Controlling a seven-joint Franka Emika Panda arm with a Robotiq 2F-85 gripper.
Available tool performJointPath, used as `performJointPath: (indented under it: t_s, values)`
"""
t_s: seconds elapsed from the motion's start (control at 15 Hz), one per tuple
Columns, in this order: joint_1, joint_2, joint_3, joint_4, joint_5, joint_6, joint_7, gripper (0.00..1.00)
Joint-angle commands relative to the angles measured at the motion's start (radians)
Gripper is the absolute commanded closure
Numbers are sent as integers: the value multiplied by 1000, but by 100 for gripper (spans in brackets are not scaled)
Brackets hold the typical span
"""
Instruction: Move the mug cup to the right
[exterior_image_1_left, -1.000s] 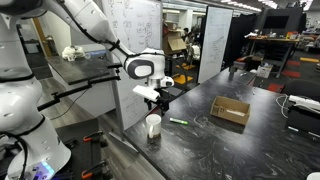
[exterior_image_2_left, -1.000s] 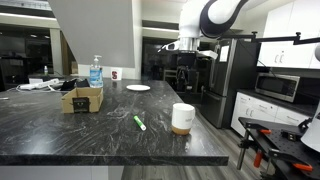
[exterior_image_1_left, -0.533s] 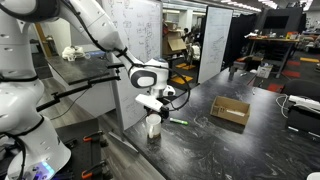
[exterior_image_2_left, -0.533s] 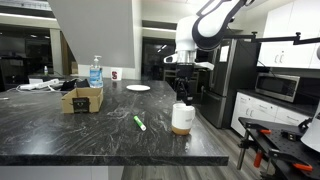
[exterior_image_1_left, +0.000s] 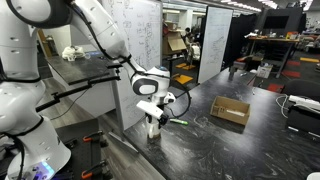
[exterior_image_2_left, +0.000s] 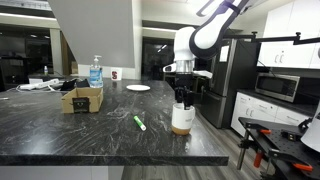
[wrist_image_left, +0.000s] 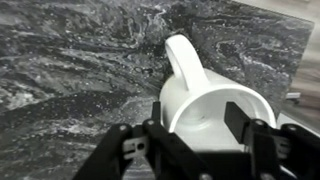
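The mug cup (exterior_image_2_left: 181, 118) stands upright on the dark marbled countertop (exterior_image_2_left: 70, 135), close to the counter's edge. The gripper (exterior_image_2_left: 181, 100) hangs directly above it, low over the rim. In the wrist view, the mug cup (wrist_image_left: 205, 100) fills the centre with its handle pointing away from the camera. The gripper (wrist_image_left: 195, 150) has its fingers (wrist_image_left: 125, 150) spread apart, one on each side of the rim. No contact with the cup wall is visible.

A green marker (exterior_image_2_left: 139, 122) lies flat on the countertop near the cup. A brown cardboard box (exterior_image_2_left: 82, 98) sits well apart from the cup, further along the counter. A pump bottle (exterior_image_2_left: 96, 71) stands behind the box, and a white plate (exterior_image_2_left: 138, 88) lies near the far edge. In an exterior view, a whiteboard (exterior_image_1_left: 135, 40) stands behind the arm.
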Motion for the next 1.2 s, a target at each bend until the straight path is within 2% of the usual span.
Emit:
performJointPath:
  t_s: [0.0,0.33,0.4,0.87,1.13]
  values:
    - [-22,18,19,16,-22,19,9,59]
    - [-30,1,13,20,-48,19,12,97]
    - [-33,-1,11,20,-52,18,10,100]
    - [-87,-25,-35,56,-94,-11,12,97]
    - [-140,-25,-71,138,-110,-41,-19,97]
